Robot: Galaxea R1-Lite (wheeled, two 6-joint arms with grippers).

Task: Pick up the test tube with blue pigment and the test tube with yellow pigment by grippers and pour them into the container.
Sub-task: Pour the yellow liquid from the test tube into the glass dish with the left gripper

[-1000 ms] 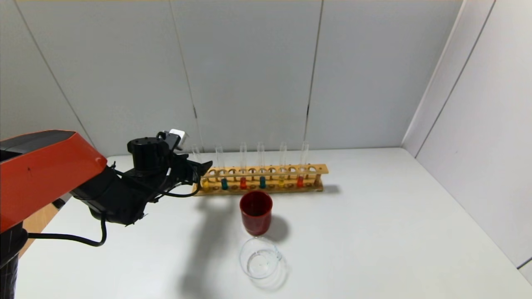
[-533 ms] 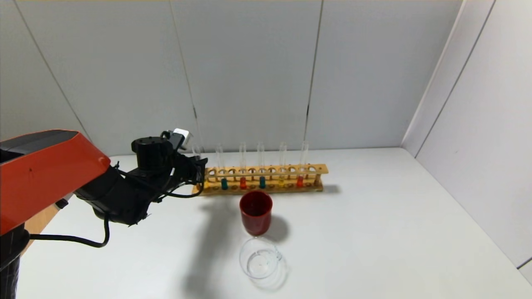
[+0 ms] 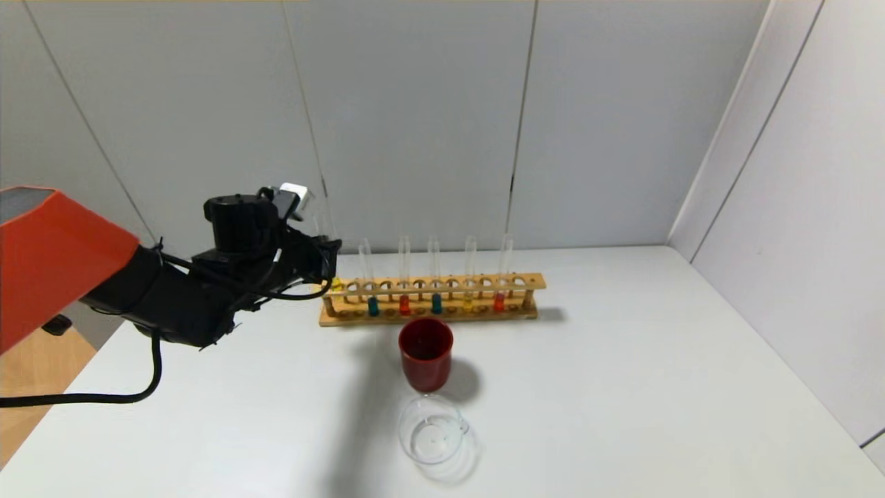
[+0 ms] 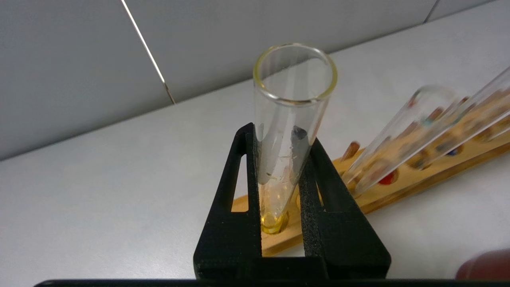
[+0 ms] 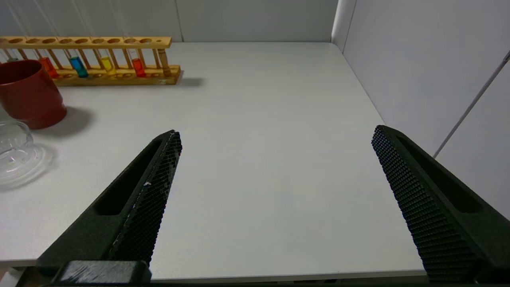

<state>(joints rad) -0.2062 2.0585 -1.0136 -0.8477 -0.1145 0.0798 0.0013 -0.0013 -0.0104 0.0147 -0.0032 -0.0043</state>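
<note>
At the rack's (image 3: 429,299) left end, left pincer (image 4: 285,187) clenched around the yellow tube (image 4: 289,131), bottom just above its hole, upright against spilling; glass cup (image 3: 434,429) waiting near counter's (image 3: 622,387) front; right pincer (image 5: 275,191) spread, idle.

Probably a lab: wooden test-tube rack (image 3: 432,299), plain white table (image 3: 622,387).

Right half of the table (image 3: 657,360): bare, open passage for my spread right gripper (image 5: 275,159). Centre frame: red cup (image 3: 426,353) blocks the straight line from rack (image 3: 432,299) to glass container (image 3: 434,429). Left of the cup: bare tabletop. Rack's tubes stand close together.
</note>
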